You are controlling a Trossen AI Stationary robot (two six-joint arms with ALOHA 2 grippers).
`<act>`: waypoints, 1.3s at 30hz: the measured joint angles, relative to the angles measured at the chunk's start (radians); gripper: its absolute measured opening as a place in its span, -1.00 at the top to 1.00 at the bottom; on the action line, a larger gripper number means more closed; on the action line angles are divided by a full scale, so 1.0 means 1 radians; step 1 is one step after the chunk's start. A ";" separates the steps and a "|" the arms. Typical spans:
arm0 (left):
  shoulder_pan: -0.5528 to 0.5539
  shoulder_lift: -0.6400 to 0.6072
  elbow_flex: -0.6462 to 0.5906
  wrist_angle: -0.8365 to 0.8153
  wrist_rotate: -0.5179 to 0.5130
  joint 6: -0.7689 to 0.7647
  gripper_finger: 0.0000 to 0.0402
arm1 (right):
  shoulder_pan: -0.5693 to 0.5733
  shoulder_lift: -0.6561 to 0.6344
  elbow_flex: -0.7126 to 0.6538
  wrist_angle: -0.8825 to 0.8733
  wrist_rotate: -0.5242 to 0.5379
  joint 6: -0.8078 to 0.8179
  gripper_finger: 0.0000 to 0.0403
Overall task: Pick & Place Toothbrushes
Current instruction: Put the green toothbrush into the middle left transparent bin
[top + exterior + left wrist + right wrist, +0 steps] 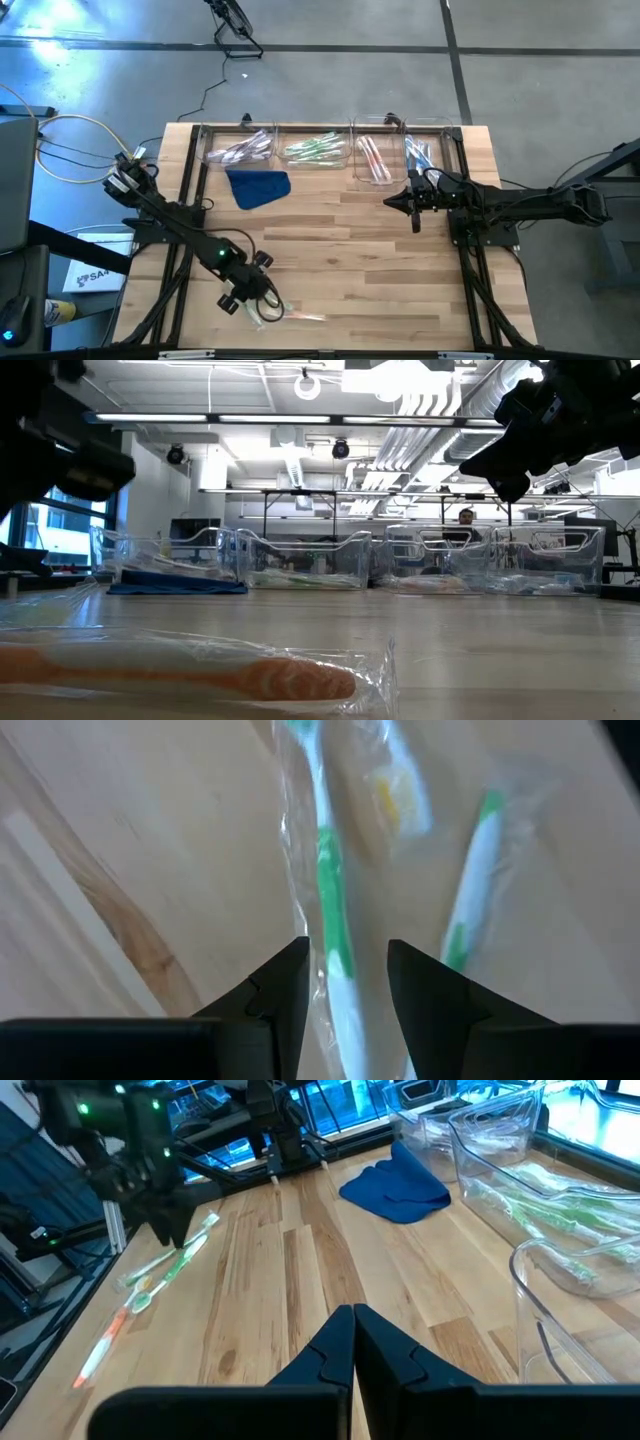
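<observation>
The left hand (262, 305) is low over the near left part of the wooden tabletop (340, 250), its fingers (275, 1005) apart and set either side of a wrapped green toothbrush (335, 935); whether they touch its handle cannot be told. Just beside that one lie a second green toothbrush (470, 900) and a wrapped one with a yellowish head (395, 795). An orange-handled toothbrush (180, 678) in clear wrapping lies a little nearer the front edge, apart from the hand. Along the far edge stand four clear plastic bins in a row. The leftmost bin (212, 140) holds pale, whitish to pink toothbrushes (243, 150). Directly in front of it a blue cloth (260, 187) lies crumpled on the tabletop, outside any bin. The second bin (345, 160) holds green toothbrushes (315, 150), lying roughly lengthwise. The third bin (357, 175) holds pink toothbrushes (372, 158), laid front to back. The fourth bin (448, 128), at the right end, holds blue toothbrushes (418, 155); its near part is hidden under the right arm. The right hand (400, 202) hangs above the tabletop just in front of the third and fourth bins, fingers pressed together with nothing between them. A person sits in the room beyond the bins in the low view.
</observation>
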 joint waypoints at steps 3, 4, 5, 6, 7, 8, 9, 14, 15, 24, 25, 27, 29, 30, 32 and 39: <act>0.000 0.041 -0.002 0.014 0.000 0.001 0.34 | 0.000 0.000 0.000 -0.001 0.000 0.000 0.99; 0.000 0.054 -0.002 0.022 0.000 0.001 0.34 | 0.000 0.000 0.000 0.000 0.000 0.000 0.99; 0.000 0.063 -0.002 0.025 0.004 0.001 0.34 | 0.000 0.000 0.000 0.000 0.000 0.000 0.99; 0.000 0.076 -0.002 0.035 0.015 0.001 0.34 | 0.000 0.000 0.000 0.000 0.000 0.000 0.99; 0.001 0.090 -0.002 0.046 0.034 0.001 0.34 | 0.000 0.000 0.000 0.000 0.000 0.000 0.99; 0.000 0.103 -0.002 0.048 0.045 0.000 0.34 | 0.000 0.000 0.000 0.000 0.000 0.000 0.99; 0.001 0.112 0.000 0.048 0.050 0.000 0.34 | 0.000 0.000 0.000 0.000 0.000 0.000 0.99; 0.001 0.152 0.003 0.055 0.057 -0.002 0.34 | 0.000 0.000 0.000 0.000 0.000 0.000 0.99; 0.001 0.154 0.003 0.052 0.056 -0.002 0.34 | 0.000 0.000 0.000 -0.001 0.000 0.000 0.99; 0.001 0.157 0.001 0.045 0.048 -0.001 0.57 | 0.000 0.000 0.000 0.000 0.000 0.000 0.99; 0.001 0.157 0.001 0.044 0.047 -0.001 0.63 | 0.000 0.000 0.000 0.000 0.000 0.000 0.99; 0.002 0.157 0.001 0.044 0.044 0.003 0.75 | 0.000 0.000 0.000 0.000 0.000 0.000 0.99; 0.002 0.158 0.000 0.043 0.044 0.005 0.85 | 0.000 0.000 0.000 0.000 0.000 0.000 0.99; 0.002 0.158 0.000 0.043 0.045 0.007 0.89 | 0.000 0.000 0.000 0.000 0.000 0.000 0.99; 0.002 0.158 0.000 0.043 0.047 0.007 0.93 | 0.000 0.000 0.000 0.000 0.000 0.000 0.99; 0.002 0.152 0.000 0.041 0.047 0.007 0.90 | 0.000 0.000 0.000 0.000 0.000 0.000 0.99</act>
